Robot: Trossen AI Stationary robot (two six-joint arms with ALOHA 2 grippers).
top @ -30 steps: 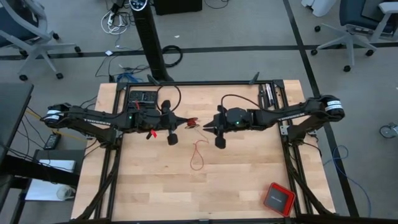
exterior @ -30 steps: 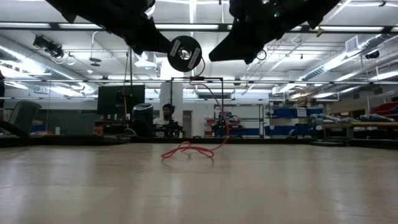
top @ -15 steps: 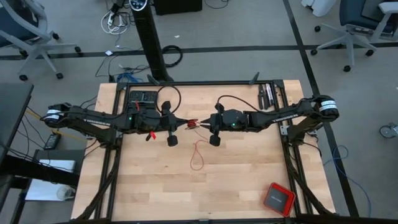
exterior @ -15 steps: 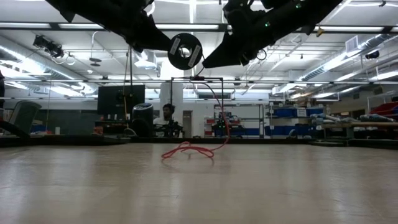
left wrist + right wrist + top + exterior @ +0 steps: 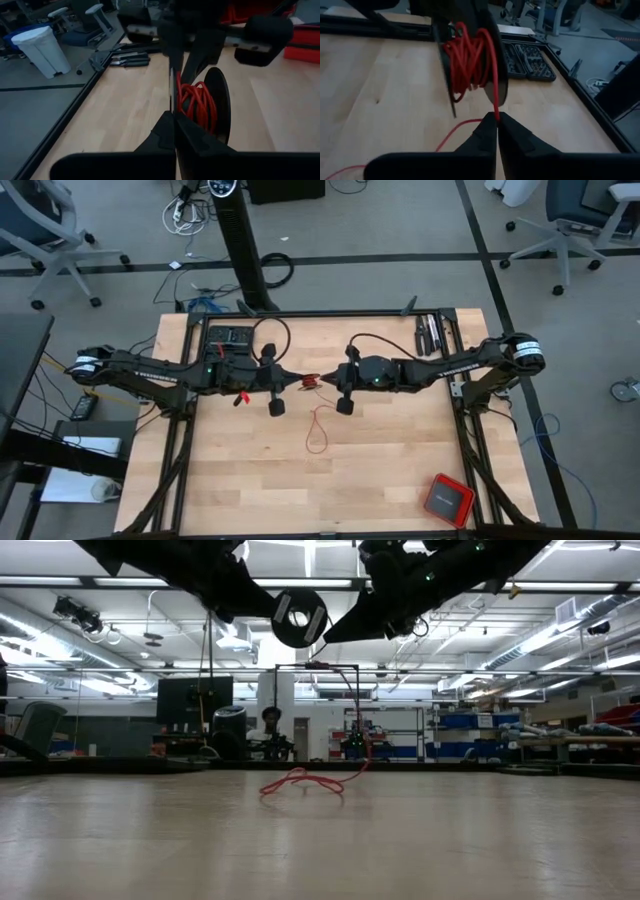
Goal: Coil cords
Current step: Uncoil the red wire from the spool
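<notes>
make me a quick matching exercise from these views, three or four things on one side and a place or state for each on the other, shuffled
Things:
1. red cord
2. red box
3. right gripper
4. tool set

Places or states:
a. shut on the cord's strand
b. near table corner, far from both arms
c. partly wound in a bundle, the rest trailing onto the table
d. flat at the table's edge

Pairs: 1-c, 2-b, 3-a, 4-d

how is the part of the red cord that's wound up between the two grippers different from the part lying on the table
The wound part of the red cord is a tight bundle held up in the air between the left gripper and the right gripper; the loose part lies flat on the table in one long open loop. The wound part sits by dark discs; the loose part lies bare on wood. Both are the same thin red cord, joined by a hanging strand.
</notes>
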